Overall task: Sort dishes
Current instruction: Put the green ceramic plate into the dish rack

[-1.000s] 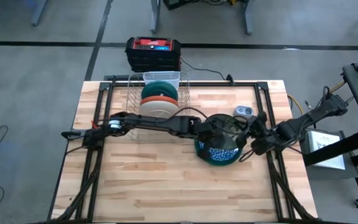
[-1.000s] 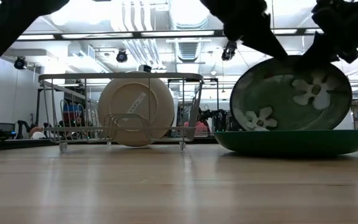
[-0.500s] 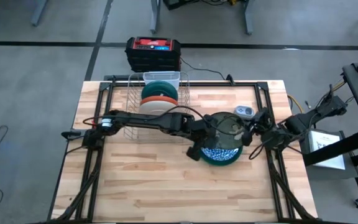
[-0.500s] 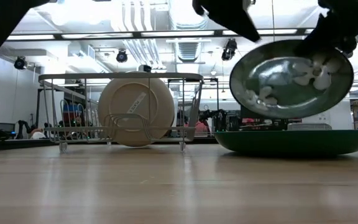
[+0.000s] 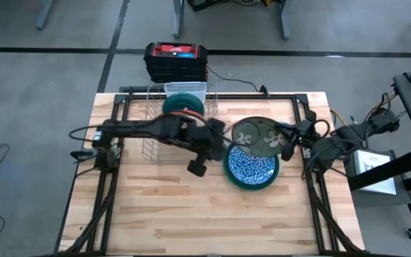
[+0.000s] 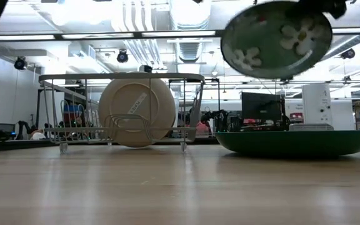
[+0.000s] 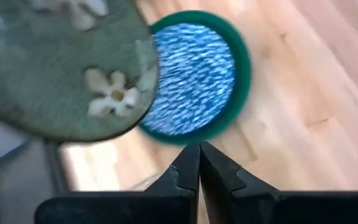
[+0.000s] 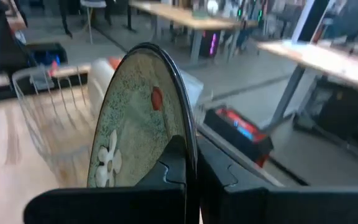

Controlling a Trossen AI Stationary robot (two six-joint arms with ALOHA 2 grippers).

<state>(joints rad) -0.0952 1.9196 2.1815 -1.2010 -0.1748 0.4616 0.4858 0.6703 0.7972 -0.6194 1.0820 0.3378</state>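
My right gripper is shut on a dark green plate with white flowers, held high above the table. Below it a blue-and-white speckled dish rests in a dark teal-green plate that lies flat on the table. My left gripper is shut and empty, left of these dishes and above the table. A teal, an orange and a white plate stand on edge in the silver wire rack. My right gripper pinches the flowered plate's rim between its two fingers, one finger on each face. The fingers come from the table's right, at the plate's right edge. The plate is lifted clear of the other dishes and is tilted.
A small grey round device lies on the table behind the held plate. A red and black box sits beyond the far edge. The near half of the wooden table shows bare boards.
My right gripper has risen with the flowered plate, which stood tilted with its lower rim in the stacked dishes and now hangs well clear above them. My left gripper has drawn away from the plate toward the table's left.
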